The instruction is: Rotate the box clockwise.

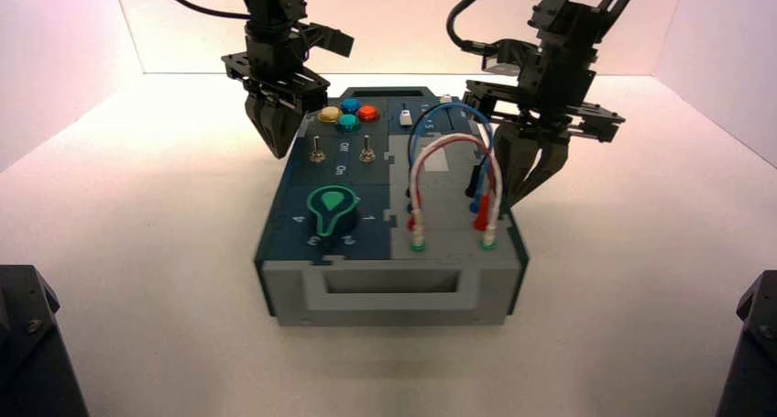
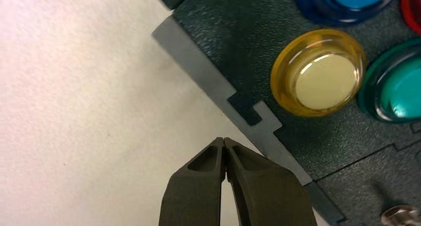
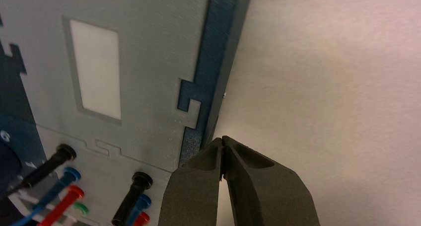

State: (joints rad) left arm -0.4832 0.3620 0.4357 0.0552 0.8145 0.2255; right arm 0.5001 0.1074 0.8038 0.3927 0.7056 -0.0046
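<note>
Blue-grey box with coloured buttons (image 1: 348,114)

In the high view, two arms are seen, and both are extended into the upper part of the frame. The left gripper (image 1: 278,151) is held in the upper left, and it is pointed downward, with a slight tilt toward the centre. The right gripper (image 1: 518,195) is held right of the centre, somewhat lower in the frame than the left one, and it is tilted downward and to the left. In the left wrist view, the fingertips (image 2: 216,149) are seen at the lower centre, and they are pressed together. In the right wrist view, the other pair is likewise closed, also at the lower centre.
</note>
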